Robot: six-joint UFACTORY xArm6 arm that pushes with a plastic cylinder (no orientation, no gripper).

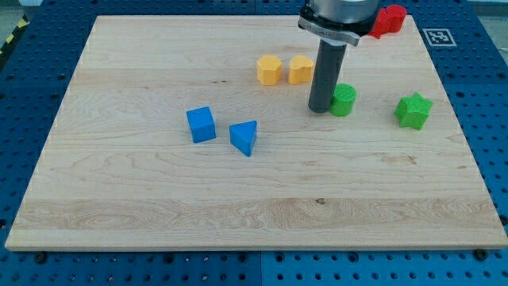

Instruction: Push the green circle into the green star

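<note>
At the upper right of the worktop [159,206], my tip [321,110] presses against the left side of the green circle [344,100].
The end effector here is a plain dark rod with nothing to spread or clamp, so it holds nothing. The green star [413,110] lies near the right edge, apart from the circle with bare wood between. Two yellow blocks [285,70] sit side by side just up-left of the rod. A red block [389,20] shows at the top, partly hidden. A blue cube [201,125] and a blue triangle [244,137] rest left of centre.
</note>
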